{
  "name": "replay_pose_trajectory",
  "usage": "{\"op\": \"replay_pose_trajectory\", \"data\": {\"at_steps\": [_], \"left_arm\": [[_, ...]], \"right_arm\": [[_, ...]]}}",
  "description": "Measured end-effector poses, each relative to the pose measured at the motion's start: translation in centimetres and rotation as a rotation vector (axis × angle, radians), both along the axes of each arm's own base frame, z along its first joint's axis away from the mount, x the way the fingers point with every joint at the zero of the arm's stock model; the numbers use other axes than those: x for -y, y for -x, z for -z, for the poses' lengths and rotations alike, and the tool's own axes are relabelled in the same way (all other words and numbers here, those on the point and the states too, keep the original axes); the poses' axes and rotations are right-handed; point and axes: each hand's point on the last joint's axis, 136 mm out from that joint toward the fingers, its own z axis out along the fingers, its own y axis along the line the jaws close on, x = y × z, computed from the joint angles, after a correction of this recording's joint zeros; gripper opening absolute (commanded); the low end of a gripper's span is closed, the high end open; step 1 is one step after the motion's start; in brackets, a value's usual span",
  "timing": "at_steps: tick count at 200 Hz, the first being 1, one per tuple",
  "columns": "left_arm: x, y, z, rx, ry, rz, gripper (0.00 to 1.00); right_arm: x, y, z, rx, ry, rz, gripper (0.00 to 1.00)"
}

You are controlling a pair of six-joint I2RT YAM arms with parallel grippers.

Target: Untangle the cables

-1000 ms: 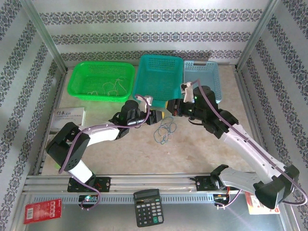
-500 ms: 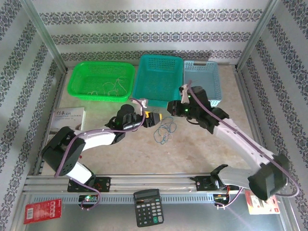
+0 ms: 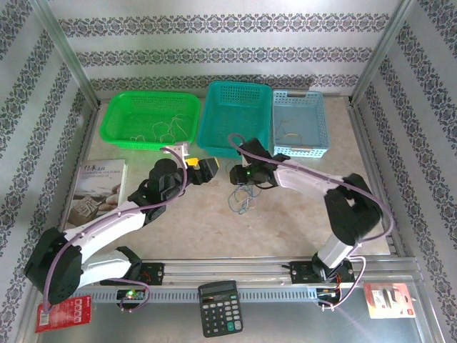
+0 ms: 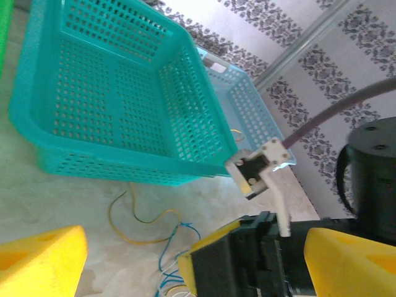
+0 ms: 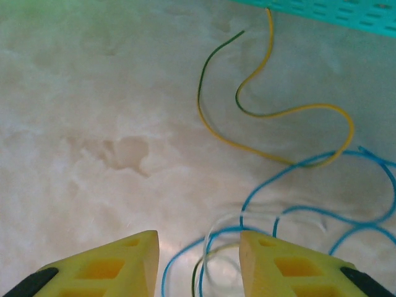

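The cables (image 3: 243, 197) lie as a small loose tangle of yellow, blue and whitish loops on the table, in front of the teal basket (image 3: 235, 118). My right gripper (image 3: 238, 176) hangs just over the tangle's back-left part. Its yellow fingers (image 5: 111, 269) stand apart, so my right gripper (image 5: 198, 247) is open, with blue and whitish strands (image 5: 216, 247) lying loose on the table between them. A yellow cable (image 5: 278, 112) curls beyond the fingertips. My left gripper (image 3: 202, 168) is a little to the left and wide open. My left gripper (image 4: 195, 247) faces the right gripper's black body (image 4: 247, 263); yellow and blue cables (image 4: 145, 226) lie between.
A green basket (image 3: 150, 120) with thin wires inside stands at the back left, and a light blue basket (image 3: 300, 121) stands right of the teal one. A booklet (image 3: 100, 184) lies at the left. A calculator (image 3: 220, 307) sits on the front rail.
Both grippers have opened. The left gripper drew back to the left. The right gripper swung left and down over the tangle as its arm folded in. The tangle lies on the table.
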Motion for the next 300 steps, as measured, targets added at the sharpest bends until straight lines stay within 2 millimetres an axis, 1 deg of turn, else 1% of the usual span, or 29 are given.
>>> {"op": "replay_pose_trajectory", "data": {"at_steps": [41, 56, 76, 108, 122, 155, 168, 181, 228, 249, 275, 300], "left_arm": [[-0.9, 0.2, 0.7, -0.026, -0.014, -0.035, 0.91], [-1.1, 0.3, 1.0, -0.033, -0.013, -0.041, 0.91], [-1.3, 0.5, 0.9, -0.035, -0.008, -0.047, 0.91], [-1.5, 0.5, 0.5, -0.026, -0.004, -0.057, 0.91], [-1.6, 0.5, 0.5, -0.026, -0.005, -0.061, 0.91], [-1.6, 0.4, 0.5, -0.026, -0.005, -0.061, 0.91], [-1.6, 0.4, 0.7, -0.029, -0.007, -0.061, 0.91], [-1.6, 0.3, 0.9, -0.034, -0.01, -0.062, 0.91], [-1.7, 0.2, 1.2, -0.042, -0.011, -0.067, 0.92], [-1.7, 0.2, 1.2, -0.044, -0.008, -0.068, 0.92], [-1.7, 0.2, 1.2, -0.046, -0.005, -0.069, 0.92], [-1.7, 0.2, 1.2, -0.048, -0.001, -0.07, 0.91]], "right_arm": [[-1.0, -2.8, 2.4, 0.007, 0.055, 0.02, 0.38], [-1.0, -3.4, 3.4, 0.011, 0.077, 0.026, 0.37], [-1.2, -3.9, 3.4, 0.031, 0.078, 0.034, 0.35], [-1.3, -3.6, 3.7, 0.054, 0.079, 0.031, 0.33], [-1.1, -2.6, 3.7, 0.056, 0.081, 0.022, 0.33], [0.1, 0.0, 3.8, 0.04, 0.091, 0.013, 0.34], [0.5, 0.7, 3.9, 0.033, 0.095, 0.013, 0.34], [0.8, 1.1, 4.0, 0.027, 0.098, 0.017, 0.34], [1.0, 0.8, 3.7, 0.042, 0.104, 0.028, 0.34], [0.8, 0.2, 3.7, 0.058, 0.11, 0.033, 0.33], [0.5, -0.6, 4.2, 0.069, 0.12, 0.03, 0.32], [0.7, -0.3, 4.8, 0.062, 0.126, 0.028, 0.3]]}}
